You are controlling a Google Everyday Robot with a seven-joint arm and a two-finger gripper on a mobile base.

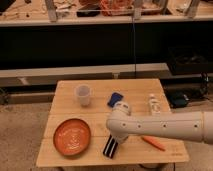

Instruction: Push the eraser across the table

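Flat black pale-striped eraser [110, 148] lies near the light wooden planked bench's [65, 92] front edge, beside a round orange plate [73, 136]. The end effector [117, 140] sits at its far end (spread or closed, I cannot tell). An off-centre push could spin it overboard.

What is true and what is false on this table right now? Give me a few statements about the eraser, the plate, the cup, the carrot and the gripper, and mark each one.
1. The eraser lies on the table just to the picture's right of the orange plate. True.
2. The cup stands on the orange plate. False: it stands on the bare table behind the plate, apart from it.
3. The gripper is low over the eraser's far end, near the front of the table. True.
4. The carrot lies to the picture's left of the plate. False: it lies to the picture's right of the eraser, partly behind the arm.
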